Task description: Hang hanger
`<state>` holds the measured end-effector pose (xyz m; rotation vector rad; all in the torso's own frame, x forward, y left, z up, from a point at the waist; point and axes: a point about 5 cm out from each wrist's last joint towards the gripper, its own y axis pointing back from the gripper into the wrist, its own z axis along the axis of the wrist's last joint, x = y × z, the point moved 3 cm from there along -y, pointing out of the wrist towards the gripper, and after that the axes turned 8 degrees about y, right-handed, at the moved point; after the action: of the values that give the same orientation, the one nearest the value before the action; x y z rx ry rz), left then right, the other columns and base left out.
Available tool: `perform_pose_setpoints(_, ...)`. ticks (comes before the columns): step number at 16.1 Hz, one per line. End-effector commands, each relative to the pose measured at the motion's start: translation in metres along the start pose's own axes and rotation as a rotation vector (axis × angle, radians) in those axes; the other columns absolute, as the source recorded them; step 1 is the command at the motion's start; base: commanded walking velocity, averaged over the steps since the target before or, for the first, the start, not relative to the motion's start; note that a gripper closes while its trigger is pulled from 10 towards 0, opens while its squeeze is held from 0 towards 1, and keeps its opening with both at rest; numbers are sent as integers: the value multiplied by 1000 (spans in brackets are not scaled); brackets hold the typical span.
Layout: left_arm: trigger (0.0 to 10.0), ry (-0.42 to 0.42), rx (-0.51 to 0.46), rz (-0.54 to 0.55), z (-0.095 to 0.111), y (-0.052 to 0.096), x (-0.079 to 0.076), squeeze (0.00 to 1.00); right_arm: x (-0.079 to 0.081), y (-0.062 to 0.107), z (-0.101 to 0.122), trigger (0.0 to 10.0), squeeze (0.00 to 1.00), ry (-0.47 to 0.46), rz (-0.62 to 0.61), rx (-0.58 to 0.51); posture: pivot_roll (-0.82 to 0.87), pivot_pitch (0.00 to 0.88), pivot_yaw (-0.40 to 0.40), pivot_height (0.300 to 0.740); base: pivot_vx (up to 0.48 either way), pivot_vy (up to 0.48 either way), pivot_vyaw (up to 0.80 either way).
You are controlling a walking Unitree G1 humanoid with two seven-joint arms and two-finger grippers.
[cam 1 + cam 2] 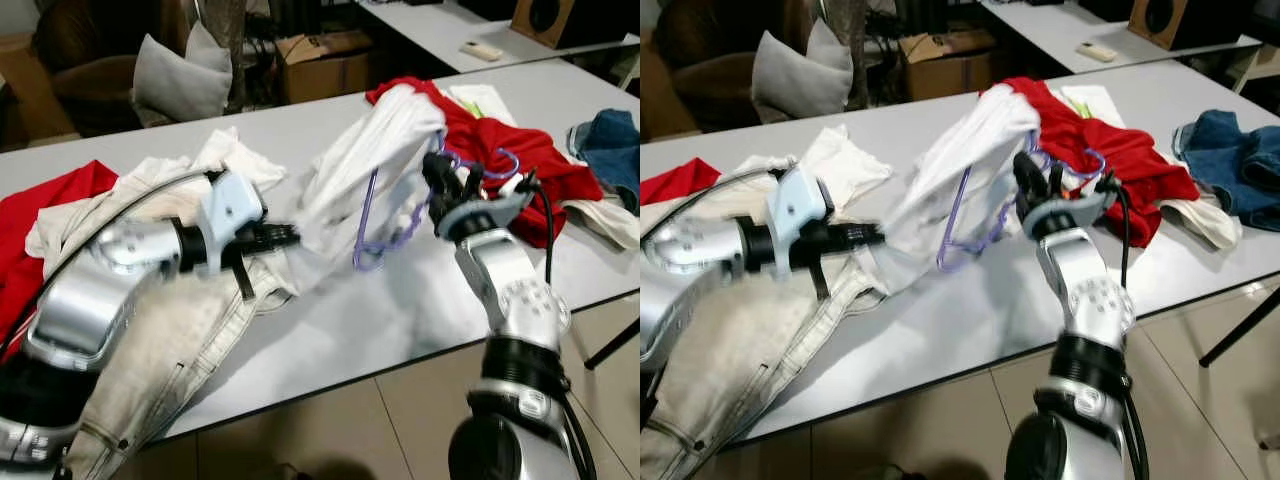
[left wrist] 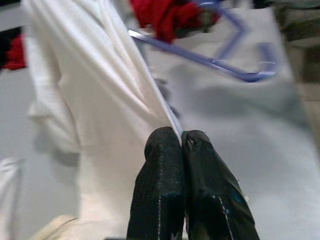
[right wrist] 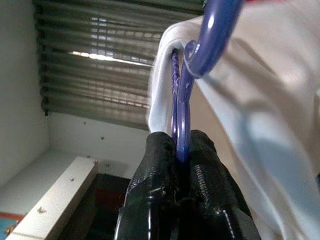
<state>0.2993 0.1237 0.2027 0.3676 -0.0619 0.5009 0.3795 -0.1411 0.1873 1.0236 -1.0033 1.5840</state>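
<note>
From the head views, my right gripper [image 1: 447, 180] holds the purple hanger [image 1: 372, 225] above the grey table [image 1: 400, 320], beside the red garment [image 1: 500, 150], while my left gripper [image 1: 285, 237] pulls the white shirt [image 1: 375, 150] away from the hanger. My left wrist view shows its fingers [image 2: 165, 180] clenched on a shirt edge. My right wrist view shows its fingers [image 3: 160, 175] clamped on the hanger's neck. I judge I should keep the cloth taut and the hanger steady.

The left gripper [image 2: 181, 142] reaches level to its right, fingers pinched together on cloth, while the right gripper [image 3: 182, 150] points about level, fingers clamped tight.
</note>
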Motion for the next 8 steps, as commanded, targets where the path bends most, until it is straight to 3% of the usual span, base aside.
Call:
perform_pose_setpoints(1,0,17,-17,-83,7,1,-13,0,11,-8,0,10000,0,-47,19,-54,61,0,64,740,0,0,0)
perform_pose_setpoints(2,0,46,-37,-155,12,0,-25,0,12,-12,-4,10000,0,-47,13,-55,67,0,63,740,0,0,0)
perform_pose_setpoints(8,0,179,-196,-401,45,-8,-61,0,12,-24,-28,10000,0,68,-20,-18,69,0,70,740,0,0,0)
